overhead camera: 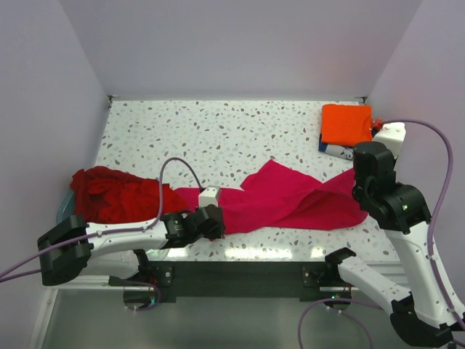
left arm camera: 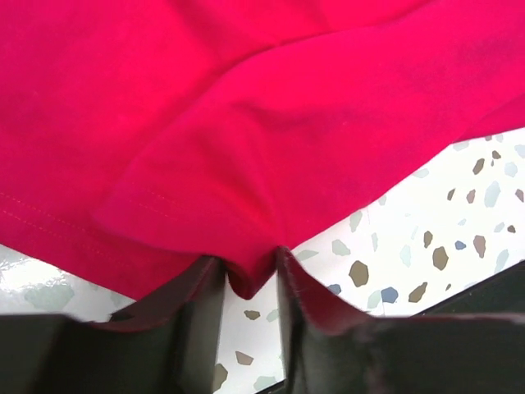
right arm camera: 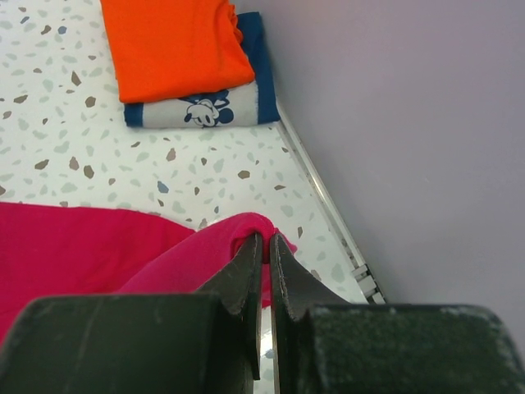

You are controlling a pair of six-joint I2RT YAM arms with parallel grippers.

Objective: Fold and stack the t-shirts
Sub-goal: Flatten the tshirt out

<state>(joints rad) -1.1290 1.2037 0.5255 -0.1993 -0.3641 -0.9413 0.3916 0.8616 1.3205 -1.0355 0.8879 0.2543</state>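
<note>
The magenta-pink t-shirt (overhead camera: 283,200) lies crumpled and stretched across the middle of the table between both grippers. My left gripper (overhead camera: 213,222) is at its left end; in the left wrist view (left arm camera: 250,264) a fold of the shirt (left arm camera: 246,148) is caught between the fingertips, low over the table. My right gripper (overhead camera: 358,171) is shut on the shirt's right corner (right arm camera: 254,223) and holds it lifted. The wrist view shows its jaws (right arm camera: 265,240) nearly touching. An orange shirt (overhead camera: 347,123) lies folded on a navy blue one (overhead camera: 333,149) at the back right. Dark red shirts (overhead camera: 109,193) are piled at the left.
The pale blue tub (overhead camera: 64,206) under the dark red pile sits at the table's left edge. The folded stack (right arm camera: 176,49) lies close to the right wall (right arm camera: 410,123). Speckled tabletop (overhead camera: 218,138) stretches behind the magenta shirt.
</note>
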